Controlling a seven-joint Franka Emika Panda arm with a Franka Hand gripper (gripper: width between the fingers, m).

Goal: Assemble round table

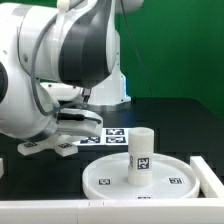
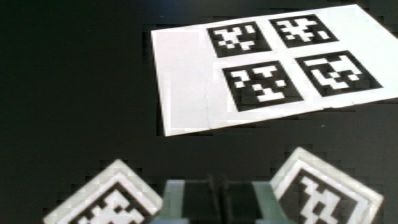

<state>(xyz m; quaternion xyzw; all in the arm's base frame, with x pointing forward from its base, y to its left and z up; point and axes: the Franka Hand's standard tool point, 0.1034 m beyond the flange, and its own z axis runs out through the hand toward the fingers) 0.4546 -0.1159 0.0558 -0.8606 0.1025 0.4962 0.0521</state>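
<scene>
Leg [image 1: 141,155] upright on disc [image 1: 100,181], long axis vertical; fingers [image 2: 180,205] at foot [image 2: 111,196], grip unclear

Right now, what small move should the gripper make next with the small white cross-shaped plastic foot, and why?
Probably secure and lift the small white cross-shaped plastic foot: the gripper sits low over it, grip unclear, while the short white cylinder leg stands upright on the large white rimmed round disc, its top bare.
</scene>
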